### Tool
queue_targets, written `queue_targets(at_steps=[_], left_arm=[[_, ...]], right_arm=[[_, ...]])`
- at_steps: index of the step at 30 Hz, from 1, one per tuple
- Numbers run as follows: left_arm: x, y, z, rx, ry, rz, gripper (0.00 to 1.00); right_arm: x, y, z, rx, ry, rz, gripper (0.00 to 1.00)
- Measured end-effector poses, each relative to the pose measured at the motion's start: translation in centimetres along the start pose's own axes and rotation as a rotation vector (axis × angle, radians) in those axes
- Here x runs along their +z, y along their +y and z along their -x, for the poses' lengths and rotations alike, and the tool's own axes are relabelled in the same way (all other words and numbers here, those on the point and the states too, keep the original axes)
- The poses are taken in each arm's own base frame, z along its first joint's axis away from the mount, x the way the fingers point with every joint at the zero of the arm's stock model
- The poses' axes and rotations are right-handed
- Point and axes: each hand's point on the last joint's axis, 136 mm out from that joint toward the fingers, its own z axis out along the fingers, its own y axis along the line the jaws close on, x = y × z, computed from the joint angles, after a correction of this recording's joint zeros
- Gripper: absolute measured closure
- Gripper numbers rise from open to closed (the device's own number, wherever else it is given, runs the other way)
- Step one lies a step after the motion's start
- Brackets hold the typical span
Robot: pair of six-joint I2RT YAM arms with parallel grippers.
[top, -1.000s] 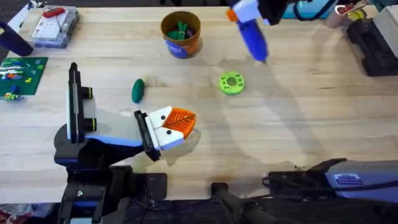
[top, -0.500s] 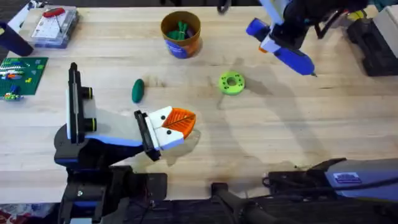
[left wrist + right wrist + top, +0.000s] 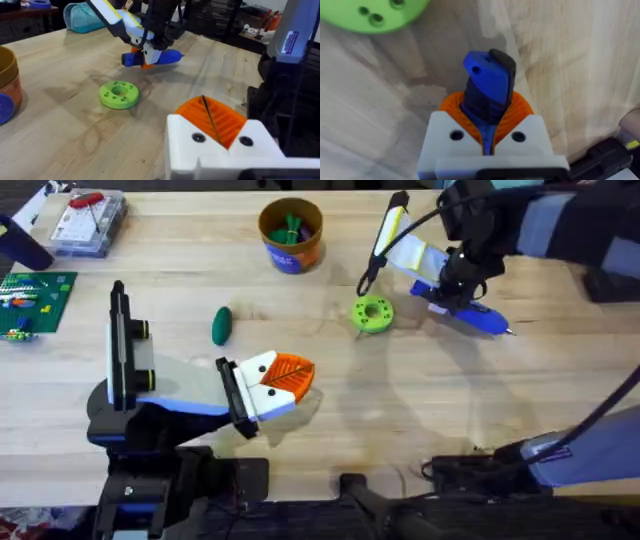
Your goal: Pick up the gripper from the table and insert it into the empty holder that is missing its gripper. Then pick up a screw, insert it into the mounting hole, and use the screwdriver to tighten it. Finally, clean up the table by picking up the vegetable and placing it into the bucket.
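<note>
Two grippers | right gripper (image 3: 447,283) clamped on screwdriver (image 3: 470,315), low over table (image 3: 330,395) right of green disc (image 3: 373,313) | left gripper (image 3: 283,380) jaws together, near left

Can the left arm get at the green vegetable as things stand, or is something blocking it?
Probably yes. The vegetable lies alone on bare table, just off to the side of the left gripper, with nothing between them. The right gripper, shut on the screwdriver, is well off beyond the green disc.

Left tool (image 3: 220,131) orange pads together, green disc (image 3: 119,94) on table (image 3: 60,135), right tool (image 3: 146,55) gripping blue screwdriver (image 3: 155,57)
</note>
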Motion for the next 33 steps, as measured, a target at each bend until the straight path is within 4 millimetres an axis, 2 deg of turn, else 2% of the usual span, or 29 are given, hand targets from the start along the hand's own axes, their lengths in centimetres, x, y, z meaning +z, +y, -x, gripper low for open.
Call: queue_targets(at_steps=[7, 16, 17, 18, 23, 24, 28, 33], left_arm=[[0.0, 0.0, 0.0, 0.000, 0.000, 0.000, 0.996], [0.0, 0.0, 0.0, -0.001, 0.001, 0.000, 0.996], [0.0, 0.0, 0.0, -0.001, 0.001, 0.000, 0.987], [0.0, 0.0, 0.0, 0.003, 0.001, 0.000, 0.903], [0.0, 0.0, 0.0, 0.001, 0.001, 0.000, 0.110], [0.0, 0.0, 0.0, -0.002, 0.001, -0.001, 0.042], [0.0, 0.0, 0.0, -0.002, 0.001, 0.000, 0.014], [0.0, 0.1, 0.1, 0.002, -0.003, 0.004, 0.013]], right_arm=[[0.9, -0.2, -1.5, 0.026, 0.019, 0.001, 0.950], [0.9, -0.1, -1.5, 0.023, 0.021, 0.002, 0.947], [0.9, -0.1, -1.5, 0.021, 0.021, 0.003, 0.908], [0.9, -0.1, -1.6, 0.022, 0.023, 0.004, 0.778], [0.9, -0.3, -1.8, 0.014, 0.036, -0.007, 0.053], [0.8, -0.3, -1.8, 0.015, 0.037, -0.010, 0.018], [0.7, -0.4, -1.8, 0.026, 0.037, -0.015, 0.005], [0.6, -0.4, -1.8, 0.120, 0.035, -0.018, 0.005]])
